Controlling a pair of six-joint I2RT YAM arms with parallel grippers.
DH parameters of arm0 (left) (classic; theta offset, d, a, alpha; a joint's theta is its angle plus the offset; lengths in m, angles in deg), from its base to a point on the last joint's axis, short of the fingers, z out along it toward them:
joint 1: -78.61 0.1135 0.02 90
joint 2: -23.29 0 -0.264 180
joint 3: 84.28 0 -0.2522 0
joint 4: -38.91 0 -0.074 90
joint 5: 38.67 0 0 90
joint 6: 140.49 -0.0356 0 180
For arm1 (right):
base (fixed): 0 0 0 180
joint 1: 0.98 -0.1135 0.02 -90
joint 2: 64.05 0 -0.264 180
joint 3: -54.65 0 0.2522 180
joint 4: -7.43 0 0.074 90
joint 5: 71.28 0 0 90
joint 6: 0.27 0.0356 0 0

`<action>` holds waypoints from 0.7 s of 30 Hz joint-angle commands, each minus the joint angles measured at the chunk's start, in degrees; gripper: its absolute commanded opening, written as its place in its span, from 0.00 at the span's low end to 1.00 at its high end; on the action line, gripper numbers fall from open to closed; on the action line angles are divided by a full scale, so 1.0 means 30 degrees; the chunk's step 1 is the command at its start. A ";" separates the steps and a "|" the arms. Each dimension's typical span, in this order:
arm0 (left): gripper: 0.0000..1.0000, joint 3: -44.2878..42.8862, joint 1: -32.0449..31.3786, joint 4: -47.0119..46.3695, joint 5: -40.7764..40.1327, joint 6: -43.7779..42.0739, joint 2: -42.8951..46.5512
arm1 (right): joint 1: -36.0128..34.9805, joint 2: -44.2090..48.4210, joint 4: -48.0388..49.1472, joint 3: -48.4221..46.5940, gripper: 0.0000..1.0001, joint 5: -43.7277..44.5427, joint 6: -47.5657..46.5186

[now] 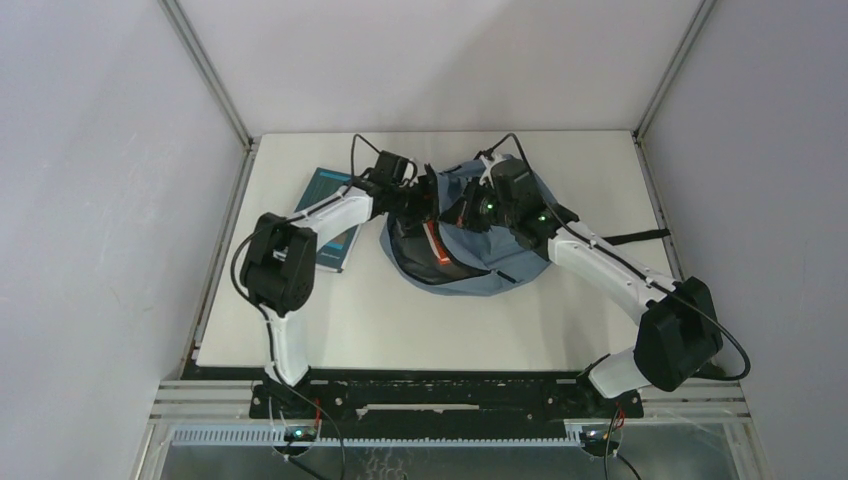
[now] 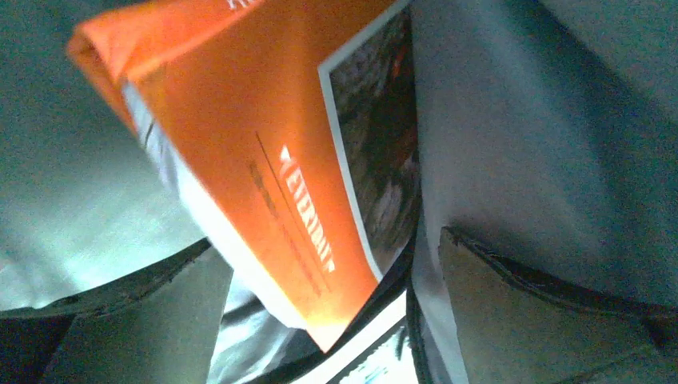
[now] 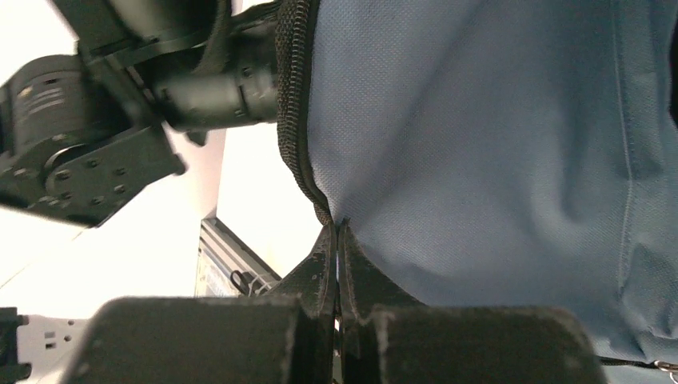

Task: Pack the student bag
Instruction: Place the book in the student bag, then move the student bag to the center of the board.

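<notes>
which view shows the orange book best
The left wrist view: the orange book fills much of the frame, with its cover and white lettering facing the camera. The top external view shows only a thin orange strip of it in the open student bag. The right wrist view shows none of it, but bag fabric and the black grippers.

Orange book cover: one line of white slanted capitals is running along it, tilted and blurring, and no word is reading with certainty. Thin dark print lines beside it are staying illegible. White page beneath is showing small bluish print, too blurred. Teal book on the bench: marks too small to read.
</notes>
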 commanded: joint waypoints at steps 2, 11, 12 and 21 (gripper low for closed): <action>1.00 -0.1532 -0.0066 0.3000 -0.2989 -0.3076 0.3000 | 0.0113 0.0133 0.0949 0.0026 0.00 0.0509 0.0380; 0.96 -0.1025 -0.0066 0.7166 -0.4312 -0.6716 0.6116 | 0.1098 0.0723 -0.0195 0.0448 0.00 0.2650 -0.0181; 0.96 -0.0890 -0.0066 0.7600 -0.4415 -0.7005 0.6738 | 0.1223 0.0856 -0.0389 0.0438 0.00 0.3165 -0.0510; 1.00 0.2773 0.1450 0.7080 -0.9169 -0.7111 1.2230 | 0.1316 -0.0597 0.0279 0.0377 0.00 0.2472 -0.1591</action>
